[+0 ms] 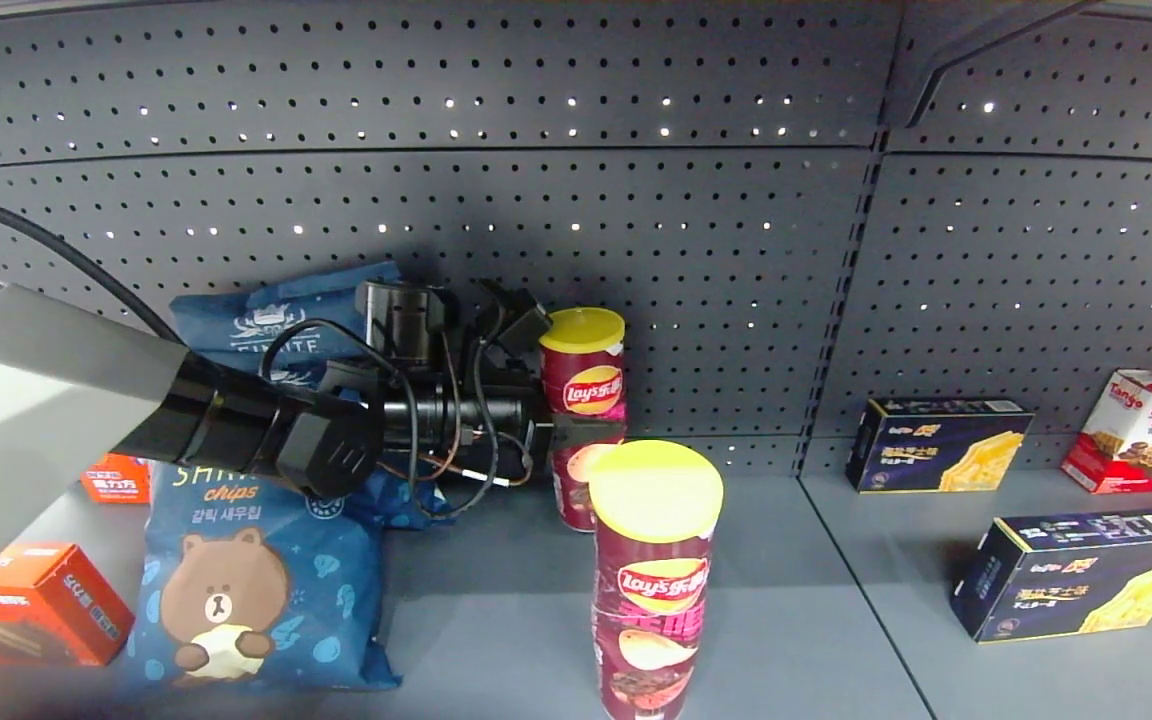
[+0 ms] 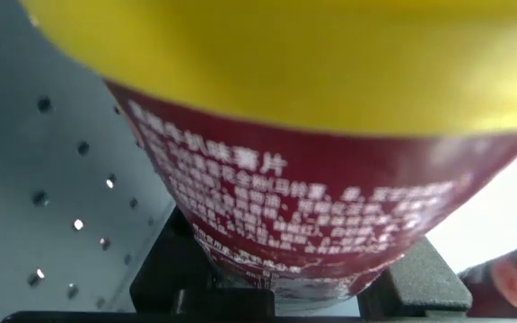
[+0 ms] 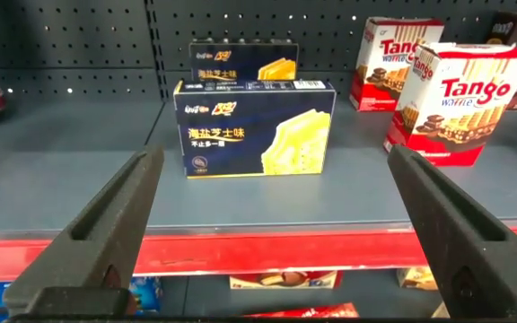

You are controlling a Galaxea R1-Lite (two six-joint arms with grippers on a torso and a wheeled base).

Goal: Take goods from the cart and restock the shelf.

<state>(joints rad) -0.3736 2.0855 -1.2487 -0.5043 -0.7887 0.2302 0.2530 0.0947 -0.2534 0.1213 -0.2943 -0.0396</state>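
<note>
A: Checking progress here. Midway through the restock?
B: Looks like it. Mark the left end effector [image 1: 586, 432] as clamped around the rear chip can [image 1: 583, 375], upright, near the pegboard [image 1: 636, 200] at the back of the shelf [image 1: 816, 620]. Can't tell whether resting on the board or just above it.
A: So not yet released. Seeing other stock already shelved?
B: Count the front chip can [image 1: 654, 580], standing free on the same shelf, just in front of the held one. Probably restocked, but only a guess.
A: And the right end effector [image 3: 275, 157]?
B: Spread apart, gripping nothing, facing the blue boxes [image 3: 254, 126] and wafer boxes [image 3: 460, 103] farther along the shelf.
A: Left to do?
B: Letting go of the rear chip can, pulling clear without knocking the front one, then likely fetching more from the cart. Can't judge the remaining stock.
</note>
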